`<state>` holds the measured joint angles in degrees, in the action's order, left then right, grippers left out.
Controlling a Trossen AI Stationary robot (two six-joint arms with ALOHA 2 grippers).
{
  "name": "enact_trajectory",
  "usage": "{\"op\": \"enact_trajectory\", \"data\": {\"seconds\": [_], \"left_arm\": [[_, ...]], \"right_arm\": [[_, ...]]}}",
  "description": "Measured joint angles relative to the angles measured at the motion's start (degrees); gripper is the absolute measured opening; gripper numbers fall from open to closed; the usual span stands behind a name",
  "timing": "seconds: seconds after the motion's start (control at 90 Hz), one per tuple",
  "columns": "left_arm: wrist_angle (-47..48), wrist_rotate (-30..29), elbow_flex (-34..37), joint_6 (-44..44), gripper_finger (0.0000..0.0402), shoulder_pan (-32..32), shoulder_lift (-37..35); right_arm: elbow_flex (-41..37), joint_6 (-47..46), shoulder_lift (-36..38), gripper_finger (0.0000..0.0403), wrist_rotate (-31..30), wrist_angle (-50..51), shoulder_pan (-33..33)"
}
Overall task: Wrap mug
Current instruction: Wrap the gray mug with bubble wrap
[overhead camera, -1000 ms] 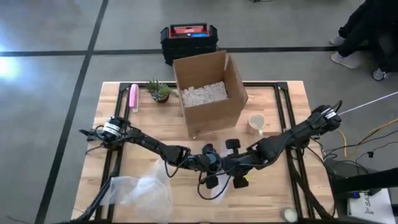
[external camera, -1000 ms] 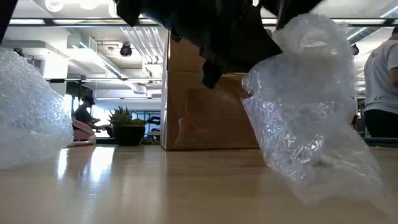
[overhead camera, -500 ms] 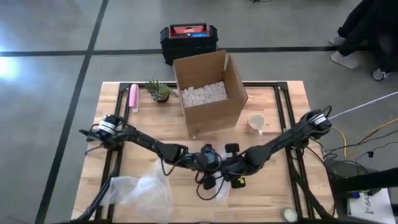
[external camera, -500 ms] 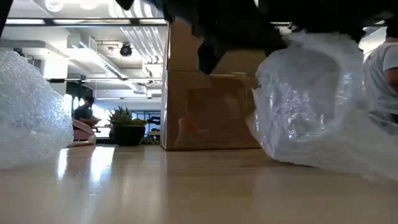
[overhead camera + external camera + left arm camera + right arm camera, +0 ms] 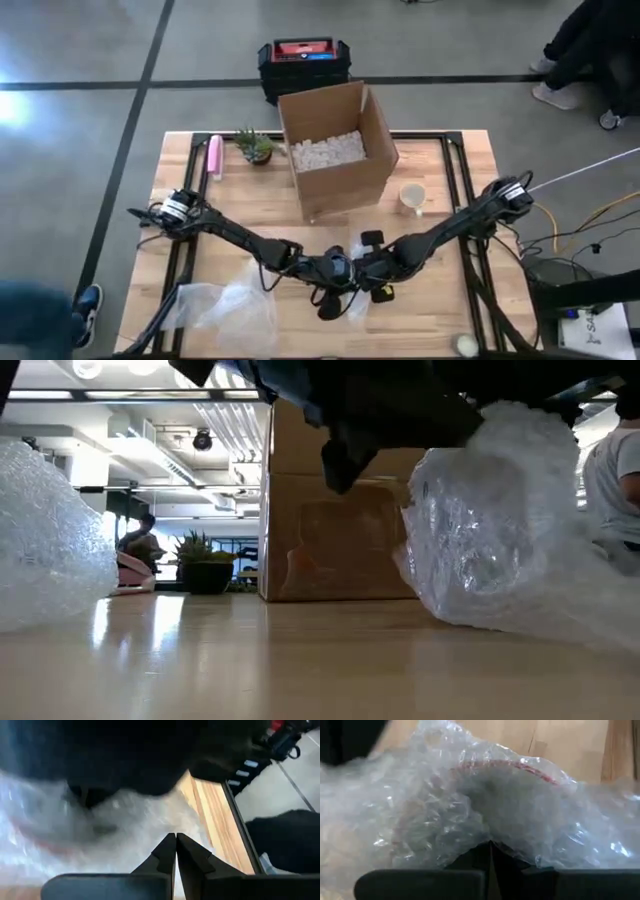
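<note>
A bundle of clear bubble wrap (image 5: 352, 303) lies near the table's front edge at the middle, its lower part on the wood (image 5: 500, 550). Through the wrap the right wrist view shows a round red-rimmed mug (image 5: 512, 766). My left gripper (image 5: 175, 840) is shut at the bundle's left side. My right gripper (image 5: 490, 845) is shut on the wrap from the right. Both dark wrists meet over the bundle in the high view and hide most of it. My left gripper's shut fingers (image 5: 338, 465) stand against the bundle's upper left side, slanting down from the table's left. Whether a layer is pinched between them cannot be told. My right gripper pinches a fold of the wrap (image 5: 489, 838) between its fingertips, coming from the table's right. The bundle rests on the table and bulges up beyond the fingers.
An open cardboard box (image 5: 335, 150) with white filler stands behind the arms. A cream mug (image 5: 412, 197) sits to its right. A loose heap of bubble wrap (image 5: 235, 305) lies front left. A small plant (image 5: 257, 146) and a pink item (image 5: 214, 157) are far left.
The wrapped bundle, which reached down to the table before too, now rests on the wood, spread wider. Both grippers have gone down and a little toward the near edge.
</note>
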<state>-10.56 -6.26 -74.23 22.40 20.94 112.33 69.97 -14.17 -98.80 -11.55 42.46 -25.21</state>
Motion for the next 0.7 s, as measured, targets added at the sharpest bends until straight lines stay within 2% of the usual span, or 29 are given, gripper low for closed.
{"op": "enact_trajectory", "data": {"seconds": [0.156, 0.433, 0.7], "left_arm": [[-0.47, -5.95, 0.12, -1.34, 0.0, -1.38, -0.31], [-0.7, -6.76, 0.08, 0.22, 0.0, -3.02, 0.89], [0.61, -7.71, -0.05, 0.78, 0.0, -3.2, 1.51]], "right_arm": [[0.0, -0.2, 0.09, 0.0002, -0.08, -0.53, 0.07], [0.24, -0.19, 0.25, 0.0002, -0.2, -0.59, 0.06], [8.28, 0.12, 4.34, 0.0002, -0.38, 12.58, -0.35]]}}
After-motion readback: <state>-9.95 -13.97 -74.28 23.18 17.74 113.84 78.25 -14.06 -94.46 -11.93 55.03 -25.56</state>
